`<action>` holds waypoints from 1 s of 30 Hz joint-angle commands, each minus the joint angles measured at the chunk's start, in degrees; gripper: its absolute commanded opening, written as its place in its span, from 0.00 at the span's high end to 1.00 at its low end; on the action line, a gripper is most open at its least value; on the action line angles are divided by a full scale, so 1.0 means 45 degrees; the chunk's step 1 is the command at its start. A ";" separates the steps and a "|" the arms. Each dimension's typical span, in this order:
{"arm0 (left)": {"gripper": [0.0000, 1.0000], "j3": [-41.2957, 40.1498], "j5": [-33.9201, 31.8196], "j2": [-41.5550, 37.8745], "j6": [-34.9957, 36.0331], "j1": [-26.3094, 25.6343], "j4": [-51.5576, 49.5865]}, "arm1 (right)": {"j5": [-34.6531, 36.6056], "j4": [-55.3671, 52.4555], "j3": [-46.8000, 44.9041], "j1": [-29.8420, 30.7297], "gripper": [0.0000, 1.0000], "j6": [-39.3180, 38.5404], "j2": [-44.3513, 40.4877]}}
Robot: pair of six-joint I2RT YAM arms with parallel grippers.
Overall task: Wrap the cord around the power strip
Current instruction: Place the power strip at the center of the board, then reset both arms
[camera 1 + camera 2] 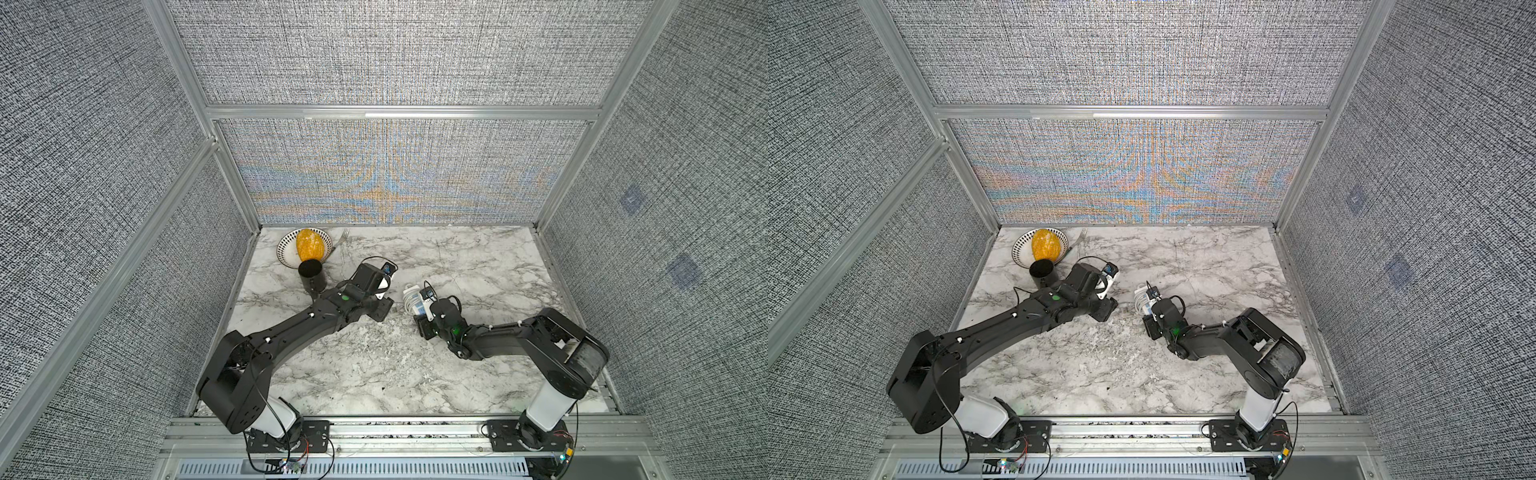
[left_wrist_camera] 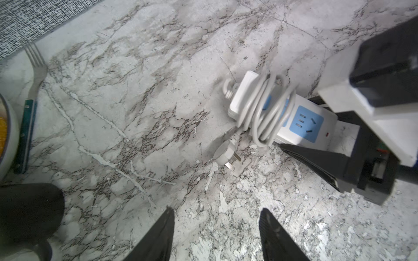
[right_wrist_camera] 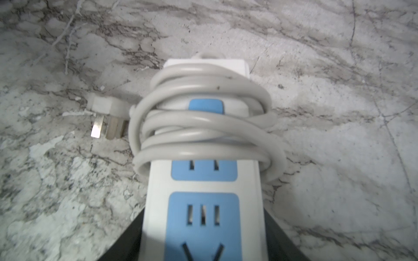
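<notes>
Between the right fingers [image 3: 129, 245], the power strip [image 3: 203, 214] runs rearward.

This is a robot test cell in a lab. Grey woven panels [image 1: 395, 54] in aluminium framing [image 1: 399, 113] wall in a marble-print worktop [image 1: 374, 374] on three sides. The left arm [image 1: 299, 324] and right arm [image 1: 498, 345] are bolted to a slotted metal rail [image 1: 407, 432] along its near edge, with wiring exposed.

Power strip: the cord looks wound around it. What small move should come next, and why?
Probably the right gripper should open wide and draw back from the power strip: the cord circles it in several loops, the plug rests on the table, and the left gripper is open and apart.
</notes>
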 commanded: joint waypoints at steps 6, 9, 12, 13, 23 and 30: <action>0.38 -0.0265 -0.0562 -0.0428 0.0133 0.0189 0.0191 | -0.0412 -0.1489 0.0152 0.0029 0.02 -0.0092 -0.0501; 0.38 -0.0407 -0.0643 -0.0620 0.0119 0.0268 0.0284 | -0.0336 -0.1335 0.0161 0.0026 0.02 -0.0090 -0.0677; 0.38 -0.0650 -0.0760 -0.0909 0.0075 0.0344 0.0485 | -0.0224 -0.1305 0.0002 0.0058 0.02 -0.0128 -0.1110; 0.38 -0.0740 -0.0842 -0.1023 0.0045 0.0380 0.0601 | -0.0144 -0.1277 -0.0105 0.0046 0.02 -0.0131 -0.1303; 0.04 -0.3147 -0.3030 -0.4048 -0.0602 0.0982 0.3260 | 0.0757 -0.2393 -0.1981 0.0209 0.02 0.0008 -0.6115; 0.01 -0.5534 -0.5056 -0.5525 -0.1507 0.2442 0.5230 | 0.2672 -0.1541 -0.3495 0.0043 0.02 -0.1203 -0.9772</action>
